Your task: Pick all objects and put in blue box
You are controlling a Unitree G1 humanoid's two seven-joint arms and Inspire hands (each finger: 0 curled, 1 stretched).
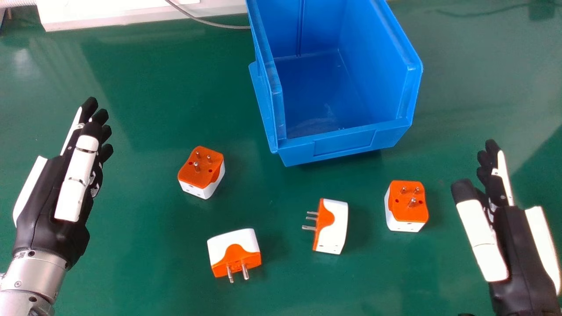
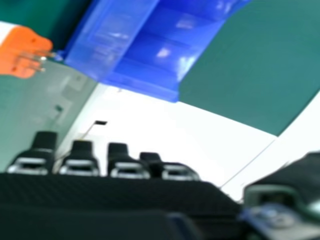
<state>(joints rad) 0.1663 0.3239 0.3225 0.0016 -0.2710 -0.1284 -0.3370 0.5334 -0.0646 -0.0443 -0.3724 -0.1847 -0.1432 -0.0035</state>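
Note:
In the head view my left hand point(image 1: 57, 188) is at the left side, open and holding nothing. My right hand point(image 1: 513, 237) stands open at the right side. An orange and white adapter point(image 1: 201, 171) sits to the right of the left hand, pins up. Nearer the front, a second adapter point(image 1: 235, 252) points its pins toward me. A third adapter point(image 1: 332, 226) has its pins facing left. The fourth adapter point(image 1: 406, 205), pins up, is left of the right hand. The blue box point(image 1: 344, 146) has nothing in it. In the right hand view are my right hand point(image 2: 90, 200), an adapter point(image 2: 25, 52) and the box point(image 2: 135, 85).
The green table point(image 1: 145, 272) carries everything. A white object point(image 1: 131, 11) lies along the far left edge, and a grey cable point(image 1: 210, 22) runs from it to the box. The box's raised walls stand at the back centre, between the two hands.

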